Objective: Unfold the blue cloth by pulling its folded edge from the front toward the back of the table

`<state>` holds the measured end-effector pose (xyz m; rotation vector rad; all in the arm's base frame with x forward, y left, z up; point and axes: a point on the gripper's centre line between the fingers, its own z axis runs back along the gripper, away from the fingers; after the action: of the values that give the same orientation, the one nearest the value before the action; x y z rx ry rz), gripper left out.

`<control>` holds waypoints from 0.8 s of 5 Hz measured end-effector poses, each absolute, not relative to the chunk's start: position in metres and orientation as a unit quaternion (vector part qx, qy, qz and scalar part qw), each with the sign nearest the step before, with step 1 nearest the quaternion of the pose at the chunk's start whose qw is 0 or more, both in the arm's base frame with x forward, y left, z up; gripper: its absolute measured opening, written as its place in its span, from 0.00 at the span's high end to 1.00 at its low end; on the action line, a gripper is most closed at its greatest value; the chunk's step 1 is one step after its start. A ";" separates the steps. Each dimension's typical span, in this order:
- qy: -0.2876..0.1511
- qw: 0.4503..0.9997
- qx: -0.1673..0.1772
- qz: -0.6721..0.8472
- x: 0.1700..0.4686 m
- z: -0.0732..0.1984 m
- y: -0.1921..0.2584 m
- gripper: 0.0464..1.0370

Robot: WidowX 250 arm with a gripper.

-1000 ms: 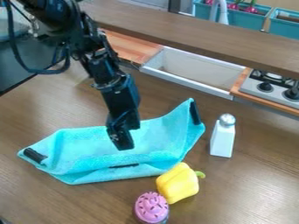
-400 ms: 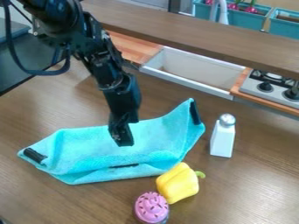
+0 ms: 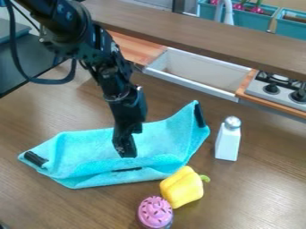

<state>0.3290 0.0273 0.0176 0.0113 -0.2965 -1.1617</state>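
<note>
Here's the gripper (image 3: 126, 152), pointing down at the middle of the teal towel (image 3: 81, 150); whether the jaws are clenched, parted or pinching fabric, I cannot tell, and contact is just as hard to call. The towel lies rumpled on the wooden table (image 3: 36, 203), its near edge turned over, that fold probably making the raised ridge. Dark patches mark its left corner (image 3: 36, 159) and right corner (image 3: 199, 115). Right at the near edge, the yellow bell pepper (image 3: 181, 188) lies on its side, stem rightward, with the pink toy cupcake (image 3: 155, 212) beside it. Over right, the salt shaker (image 3: 227, 141) stands upright, steady on its flat base. Beyond sit the sink basin (image 3: 192, 82) and stove (image 3: 274, 85).
</note>
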 end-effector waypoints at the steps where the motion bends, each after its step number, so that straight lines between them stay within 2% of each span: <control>1: -0.133 0.818 0.009 -0.560 0.326 0.014 0.022 0.04; 4: -0.114 0.810 -0.002 -0.576 0.321 -0.005 0.016 0.06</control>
<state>0.3206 0.0161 -0.0052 -0.0044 -0.2426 -1.2308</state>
